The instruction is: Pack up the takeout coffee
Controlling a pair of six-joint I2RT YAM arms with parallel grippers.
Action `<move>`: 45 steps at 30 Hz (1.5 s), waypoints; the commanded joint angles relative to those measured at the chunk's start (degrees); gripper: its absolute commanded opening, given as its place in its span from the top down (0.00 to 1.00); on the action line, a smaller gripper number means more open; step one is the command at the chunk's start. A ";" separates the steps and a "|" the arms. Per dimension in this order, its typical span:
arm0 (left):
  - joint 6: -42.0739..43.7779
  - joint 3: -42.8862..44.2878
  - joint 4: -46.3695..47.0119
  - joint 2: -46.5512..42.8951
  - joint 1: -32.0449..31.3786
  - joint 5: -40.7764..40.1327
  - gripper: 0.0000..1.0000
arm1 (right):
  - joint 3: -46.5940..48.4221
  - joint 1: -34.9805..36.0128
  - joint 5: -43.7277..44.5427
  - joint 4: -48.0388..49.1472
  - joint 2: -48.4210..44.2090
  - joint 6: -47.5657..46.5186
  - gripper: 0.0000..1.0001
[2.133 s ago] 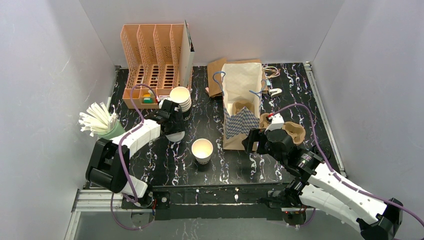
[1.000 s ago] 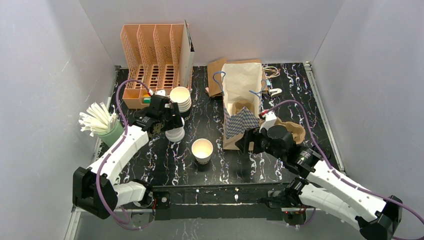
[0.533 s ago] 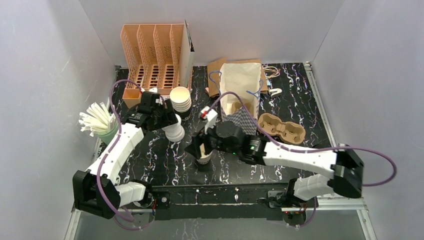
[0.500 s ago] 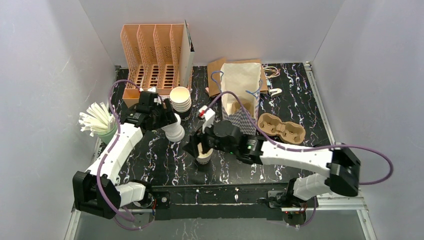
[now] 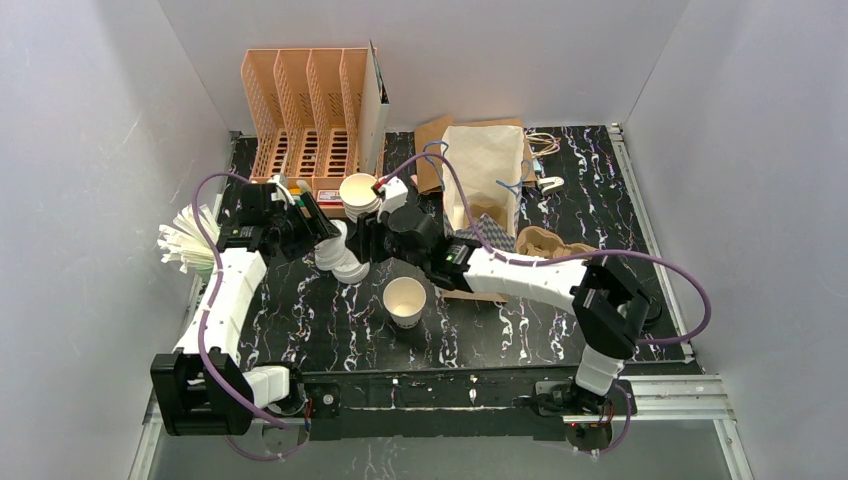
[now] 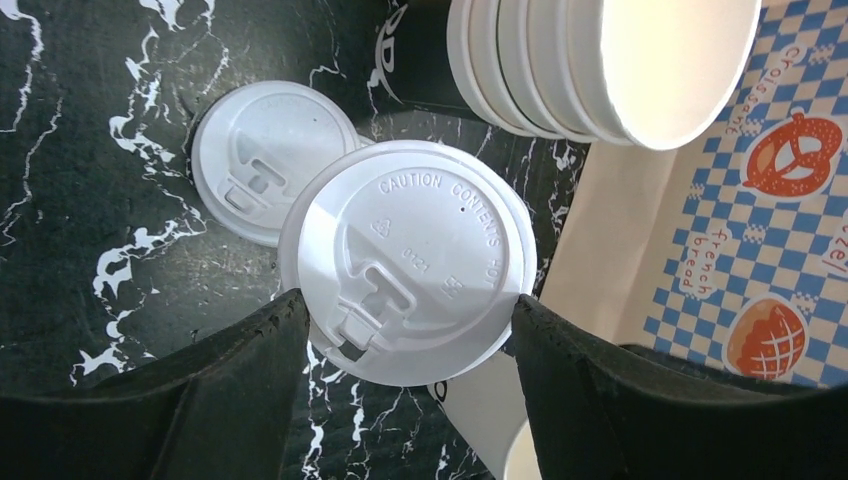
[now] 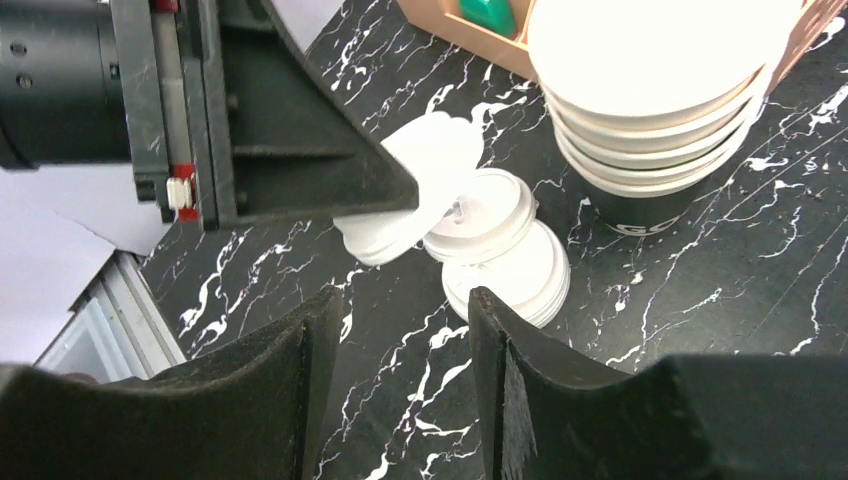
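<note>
Two arms crowd the lid pile in the top view. The open cup (image 5: 405, 300) stands uncovered mid-bench (image 5: 300, 320), and the pulp tray (image 5: 545, 240) lies just beside the bag (image 5: 485, 170).

Left wrist: left gripper (image 6: 405, 300) clamps a lid (image 6: 410, 250) by its rim. A doubled edge suggests two lids nested; one could drop.

Right wrist: right gripper (image 7: 400, 310) partly open, empty, close to the left gripper. Collision risk.
</note>
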 commanded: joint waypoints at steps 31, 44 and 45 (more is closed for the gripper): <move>-5.90 0.28 -4.32 -7.01 -52.63 -34.88 0.32 | -1.91 0.00 8.40 -42.55 -39.05 2.29 0.33; -8.70 8.45 -14.72 2.54 -64.58 -50.36 0.31 | -22.92 0.00 2.15 -37.84 -48.69 12.48 0.36; -8.80 8.82 -15.21 3.01 -64.71 -50.40 0.30 | -24.76 0.00 1.78 -36.67 -49.30 13.40 0.36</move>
